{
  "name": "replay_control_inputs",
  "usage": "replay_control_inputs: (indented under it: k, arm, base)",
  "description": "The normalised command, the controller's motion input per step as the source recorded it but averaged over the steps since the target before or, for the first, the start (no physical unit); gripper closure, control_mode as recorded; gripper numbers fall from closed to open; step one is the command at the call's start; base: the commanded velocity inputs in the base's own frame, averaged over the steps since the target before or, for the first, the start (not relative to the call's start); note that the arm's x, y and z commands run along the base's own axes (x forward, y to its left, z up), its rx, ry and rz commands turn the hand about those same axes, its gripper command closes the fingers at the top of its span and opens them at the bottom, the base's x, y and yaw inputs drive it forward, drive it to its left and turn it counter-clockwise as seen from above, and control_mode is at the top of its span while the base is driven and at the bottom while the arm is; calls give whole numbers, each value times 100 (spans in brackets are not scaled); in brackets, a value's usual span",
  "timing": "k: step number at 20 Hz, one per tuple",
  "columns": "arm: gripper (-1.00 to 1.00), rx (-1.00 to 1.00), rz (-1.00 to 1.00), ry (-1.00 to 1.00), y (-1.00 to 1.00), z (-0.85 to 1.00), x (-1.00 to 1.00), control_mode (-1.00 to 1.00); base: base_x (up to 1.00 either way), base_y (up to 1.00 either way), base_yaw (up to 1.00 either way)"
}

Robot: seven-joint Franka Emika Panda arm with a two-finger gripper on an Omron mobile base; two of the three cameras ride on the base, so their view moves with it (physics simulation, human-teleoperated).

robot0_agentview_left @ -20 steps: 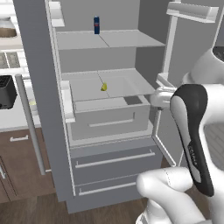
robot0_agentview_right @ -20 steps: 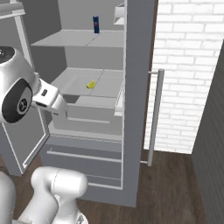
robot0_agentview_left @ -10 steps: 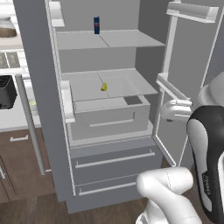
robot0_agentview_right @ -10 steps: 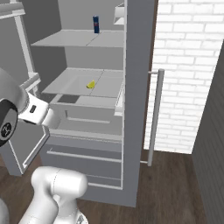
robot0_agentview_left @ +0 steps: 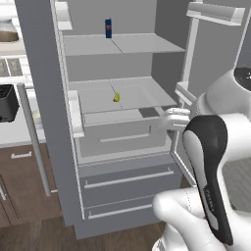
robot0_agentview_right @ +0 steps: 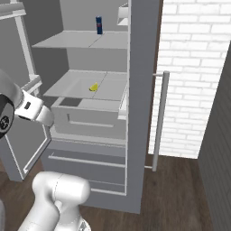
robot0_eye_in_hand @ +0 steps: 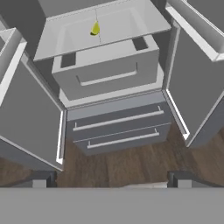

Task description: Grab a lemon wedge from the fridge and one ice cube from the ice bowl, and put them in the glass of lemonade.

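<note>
Both doors of the fridge (robot0_agentview_left: 44, 98) stand open, so the front of its shelves is free. One lemon wedge (robot0_agentview_left: 116, 97) lies on the middle shelf (robot0_agentview_right: 76, 85), near the centre and away from the shelf edges, with bare shelf around it. A blue can (robot0_agentview_left: 108, 28) stands on the upper shelf, far back. The tool (robot0_eye_in_hand: 111, 180) is spread wide and holds nothing, well apart from the wedge, in front of the fridge drawers (robot0_eye_in_hand: 118, 127).
</note>
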Motion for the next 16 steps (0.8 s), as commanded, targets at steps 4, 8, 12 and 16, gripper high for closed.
replay_control_inputs:
  k: [4,8,12,16]
  arm:
    - [-100,10,-13,0,-56,0,-76,-100]
    - [-100,2,-2,0,-24,0,-38,-100]
    - [-100,0,0,0,0,4,15,-100]
    - [-100,-4,0,0,9,19,9,-100]
  base:
    - [0,0,0]
    - [0,0,0]
    - [0,0,0]
    - [0,0,0]
